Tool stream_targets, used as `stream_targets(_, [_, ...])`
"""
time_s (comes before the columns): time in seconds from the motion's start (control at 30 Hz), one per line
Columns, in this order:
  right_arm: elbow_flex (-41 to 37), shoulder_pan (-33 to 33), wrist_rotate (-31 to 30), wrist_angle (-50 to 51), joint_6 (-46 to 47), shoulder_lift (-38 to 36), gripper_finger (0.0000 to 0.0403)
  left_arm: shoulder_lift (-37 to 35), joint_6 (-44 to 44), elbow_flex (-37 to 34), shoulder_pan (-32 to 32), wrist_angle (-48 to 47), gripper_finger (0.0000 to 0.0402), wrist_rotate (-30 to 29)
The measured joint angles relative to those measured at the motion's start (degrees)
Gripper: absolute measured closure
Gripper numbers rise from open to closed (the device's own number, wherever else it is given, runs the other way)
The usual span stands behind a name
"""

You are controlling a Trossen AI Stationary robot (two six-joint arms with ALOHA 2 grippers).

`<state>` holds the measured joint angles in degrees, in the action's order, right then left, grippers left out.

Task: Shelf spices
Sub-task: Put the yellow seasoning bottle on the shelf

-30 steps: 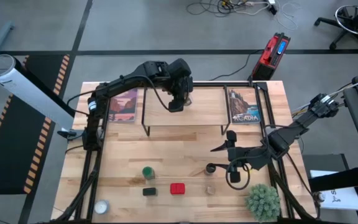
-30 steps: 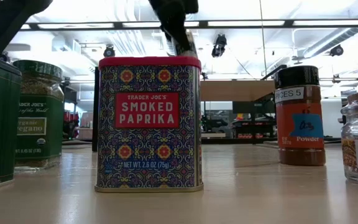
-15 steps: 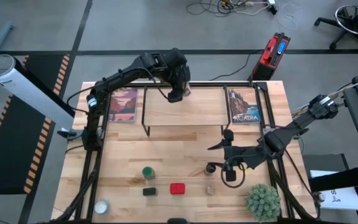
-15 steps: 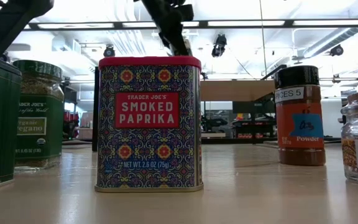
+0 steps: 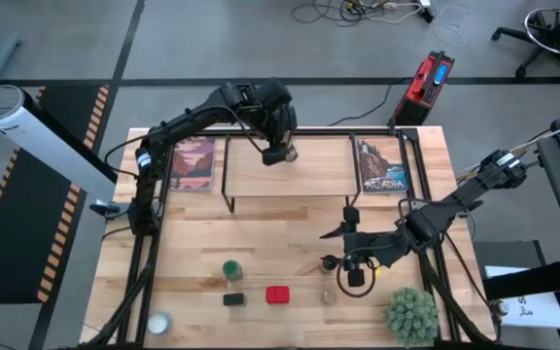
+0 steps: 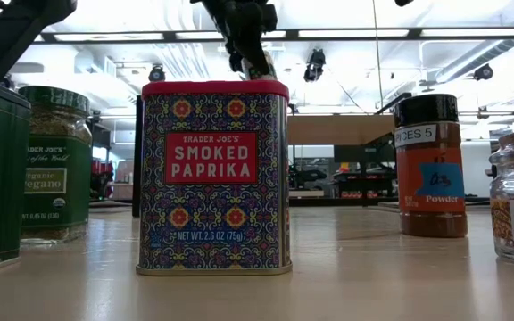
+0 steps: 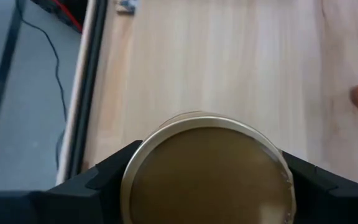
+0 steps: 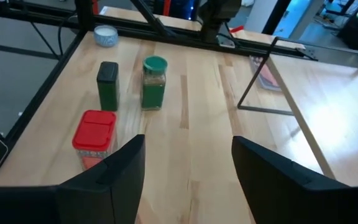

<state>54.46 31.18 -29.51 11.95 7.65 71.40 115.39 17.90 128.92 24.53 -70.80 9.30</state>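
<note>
My left gripper is shut on the tan round jar and holds it over the far part of the shelf, a low wood plank on black legs. My right gripper stands part open and high over the table, just right of the dark-capped brown bottle. It points toward the table's left with nothing between its fingers. The green-lidded jar, black box, red square tin and tiny clear jar stand upright on the table near its front. My left gripper pinches the tan round jar between its two fingers, one on each side of the round wall just below the lid. The fingers come from above, slanting down. The jar stays upright, lid up, above the shelf's plank.
Two picture cards lying flat flank the shelf. A green spiky plant stands at the near right corner and a small white cup at the near left. Bare tabletop lies between the shelf and the spices.
My left gripper has swung a little toward the table's far edge with the tan jar and has rolled about its own line. The jar stays over the shelf. My right gripper has moved toward the table's left and a little lower, closer to the brown bottle.
</note>
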Motion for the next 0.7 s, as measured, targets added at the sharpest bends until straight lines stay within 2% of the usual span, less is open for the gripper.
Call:
stream_targets(0.33, [0.0,-0.1,0.0,2.9,0.4,-1.3,0.0180,0.0,-1.7,0.5,-1.6,-0.3,0.0132,0.7])
stream_targets(0.7, [-0.3,-0.1,-0.5,11.2,4.7,-4.7,0.0191,0.1,-2.6,6.0,-1.5,0.9,0.0132,0.7])
